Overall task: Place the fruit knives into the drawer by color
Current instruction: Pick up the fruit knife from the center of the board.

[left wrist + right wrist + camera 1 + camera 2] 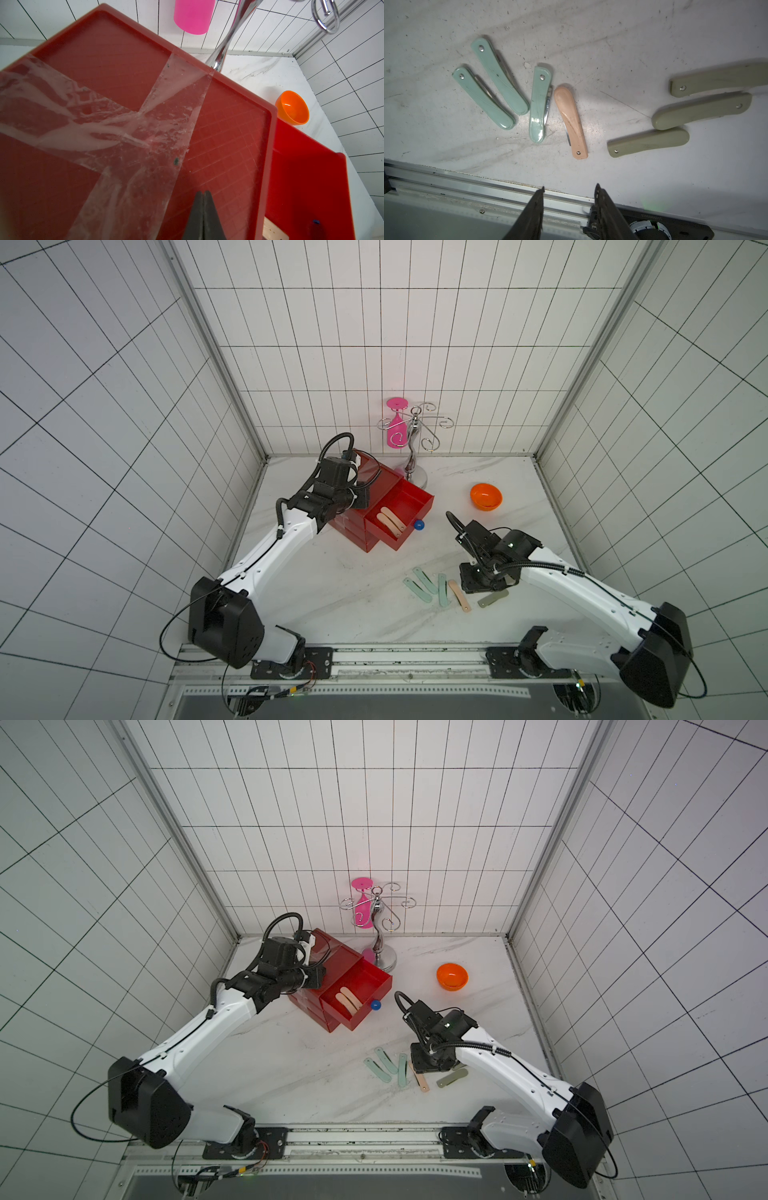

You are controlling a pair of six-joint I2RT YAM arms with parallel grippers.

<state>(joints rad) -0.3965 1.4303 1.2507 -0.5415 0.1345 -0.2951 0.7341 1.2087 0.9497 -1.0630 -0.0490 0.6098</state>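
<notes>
White tiled walls (pixel 374 323) on three sides; white marble-pattern table (pixel 332 605).

Top views. A red chest (pixel 357 537) stands at the back left of the table. Its top drawer (pixel 409 497) is pulled out toward the middle, with a blue knob (pixel 419 525) on its front. Two peach knives (pixel 390 519) lie side by side in that drawer. The left arm reaches over the chest, and its fingers are hidden under the wrist here. Near the front edge, three green knives (pixel 426 581) are fanned out. A third peach knife (pixel 459 596) lies just beside them, and three olive knives lie further right. The right arm's wrist hangs above the gap between that peach knife and the olive ones, well apart from the chest. An orange bowl (pixel 486 497) sits behind it. A pink glass (pixel 395 427) hangs upside down on a chrome rack (pixel 415 464).

Left wrist view. Left gripper (pixel 203 194): fingers pressed together, nothing between them. The tips are at the chest's lid, beside strips of clear tape (pixel 145 124); contact cannot be told. The open drawer shows past the lid's edge.

Right wrist view. Right gripper (pixel 570 187): fingers spread, empty. The third peach knife (pixel 571 122) lies flat ahead of the gap, roughly in line with it and apart from both tips. The green knives (pixel 500 76) lie to one side and three olive knives (pixel 699 110) to the other. All are flat on the table and none touches a finger. The table's metal rail (pixel 467 187) runs below the tips.
</notes>
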